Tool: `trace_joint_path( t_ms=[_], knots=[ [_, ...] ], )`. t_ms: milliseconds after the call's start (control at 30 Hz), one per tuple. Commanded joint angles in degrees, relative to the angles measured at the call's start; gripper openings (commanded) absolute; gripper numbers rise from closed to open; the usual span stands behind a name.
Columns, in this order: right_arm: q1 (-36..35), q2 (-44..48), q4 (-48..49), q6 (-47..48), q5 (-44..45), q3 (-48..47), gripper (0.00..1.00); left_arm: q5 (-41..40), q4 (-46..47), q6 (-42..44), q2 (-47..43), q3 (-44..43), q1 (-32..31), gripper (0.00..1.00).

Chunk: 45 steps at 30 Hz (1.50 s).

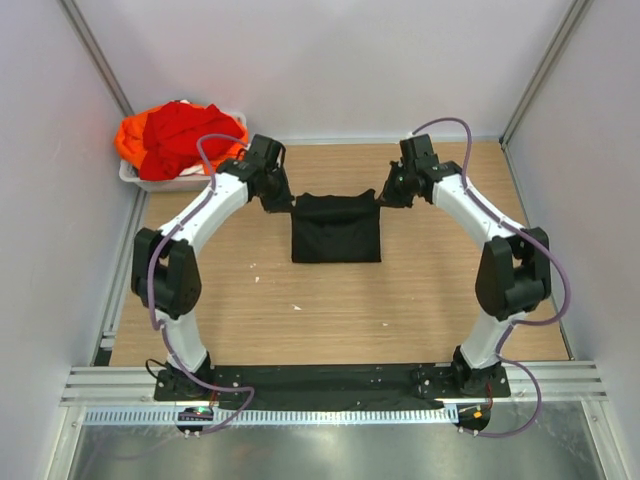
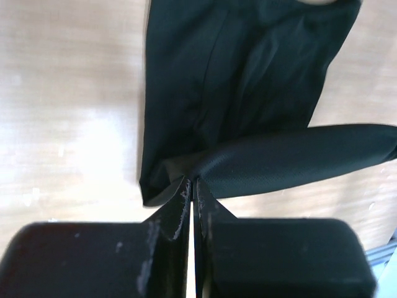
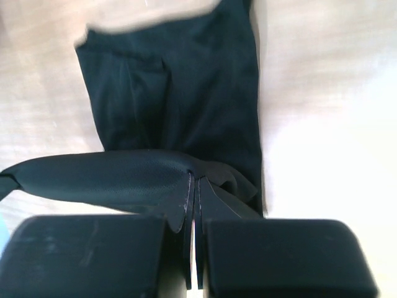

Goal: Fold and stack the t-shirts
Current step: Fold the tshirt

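Observation:
The black t-shirt (image 1: 336, 232) lies partly folded in the middle of the table, its far edge lifted and stretched between both grippers. My left gripper (image 1: 281, 203) is shut on the shirt's far left corner; the left wrist view shows the jaws (image 2: 192, 183) pinching black cloth (image 2: 248, 81). My right gripper (image 1: 385, 197) is shut on the far right corner; the right wrist view shows the jaws (image 3: 194, 177) pinching black cloth (image 3: 180, 93). The red t-shirt (image 1: 185, 135) and the orange t-shirt (image 1: 130, 140) lie crumpled in the tub at the far left.
A white plastic tub (image 1: 165, 183) stands at the table's far left corner against the wall. Grey walls enclose the wooden table (image 1: 340, 310) on three sides. A metal rail with the arm bases (image 1: 330, 385) runs along the near edge.

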<state>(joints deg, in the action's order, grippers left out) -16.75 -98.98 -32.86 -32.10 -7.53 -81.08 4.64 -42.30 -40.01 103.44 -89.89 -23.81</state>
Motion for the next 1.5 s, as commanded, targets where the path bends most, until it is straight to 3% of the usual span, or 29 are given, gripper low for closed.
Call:
trace_joint_path(
  t_ms=[0, 100, 167, 200, 233, 267, 300, 433, 500, 667, 933, 1100, 1267, 1467],
  knots=[
    [2.16, -5.84, -0.71, 2.04, -0.03, -9.69, 0.01, 2.03, -1.29, 2.39, 6.04, -7.66, 2.28, 0.00],
    [3.56, -14.01, -2.38, 1.95, -0.20, -18.04, 0.01, 3.79, -3.04, 3.35, 12.99, -16.70, 4.21, 0.01],
    [4.10, -18.60, -2.91, 1.60, -0.03, -23.91, 0.01, 4.75, -4.45, 4.14, 21.25, -25.31, 5.44, 0.08],
    [4.36, -20.62, -3.17, 1.60, -0.46, -26.04, 0.10, 6.67, -4.71, 4.67, 23.89, -28.04, 5.79, 0.17],
    [4.36, -24.73, -1.35, 2.47, -1.34, -29.11, 0.32, 6.95, -6.02, 4.76, 30.01, -34.68, 6.58, 0.37],
    [4.45, -26.60, -0.72, 2.83, -2.39, -30.79, 0.55, 7.13, -9.17, 4.33, 32.50, -38.05, 7.02, 0.48],
    [4.88, -28.88, -0.19, 3.18, -3.18, -32.63, 0.75, 7.92, -9.98, 3.98, 34.88, -40.78, 7.46, 0.53],
    [6.29, -33.82, 2.00, 3.88, -5.92, -37.84, 0.88, 7.93, -9.82, 2.48, 36.58, -44.68, 8.43, 0.68],
    [6.73, -31.55, 3.06, 4.50, -5.57, -35.30, 0.89, 7.92, -6.49, 2.13, 31.84, -39.09, 8.43, 0.68],
    [9.54, -21.63, 14.56, 2.39, -10.04, -18.70, 0.89, 6.25, -0.76, 3.00, 23.83, -29.13, 8.43, 0.68],
    [10.42, -20.64, 22.31, 0.46, -17.34, -6.82, 0.87, 8.98, 3.09, 3.36, 18.84, -15.95, 8.26, 0.65],
    [10.34, -22.75, 24.50, -0.16, -19.36, -5.23, 0.66, 9.68, 3.98, 3.10, 12.15, -5.14, 7.56, 0.61],
    [9.29, -25.47, 27.14, -1.56, -21.38, -3.82, 0.46, 9.24, 4.16, 1.35, -0.24, 6.98, 5.98, 0.61],
    [6.12, -28.55, 27.85, -2.18, -22.00, -5.05, 0.25, 7.93, 1.09, 1.51, -15.42, 14.64, 2.64, 0.61]
  ],
)
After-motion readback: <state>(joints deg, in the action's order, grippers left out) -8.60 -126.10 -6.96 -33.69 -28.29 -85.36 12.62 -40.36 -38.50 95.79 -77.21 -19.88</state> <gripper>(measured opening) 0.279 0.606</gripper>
